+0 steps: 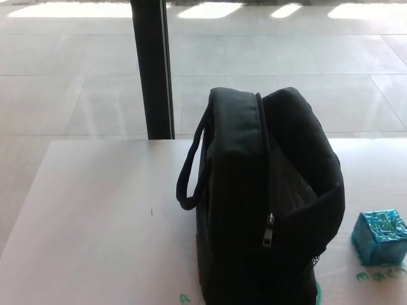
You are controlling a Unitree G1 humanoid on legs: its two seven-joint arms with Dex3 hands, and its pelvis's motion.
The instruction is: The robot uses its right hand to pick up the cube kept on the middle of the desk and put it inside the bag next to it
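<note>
A black bag (254,210) stands upright on the white desk (95,216), right of the middle. Its zipper is undone and the top gapes toward the right, with grey mesh lining showing inside. A carry handle (191,171) loops out on its left side. A shiny teal cube (380,237) sits on the desk just right of the bag, near the picture's right edge, a small gap apart from it. Neither of my hands shows in the head view.
A black vertical post (152,67) rises behind the desk's far edge, left of the bag. Beyond it lies a glossy tiled floor (305,57). Green marks (375,275) are on the desk under the cube and by the bag's base.
</note>
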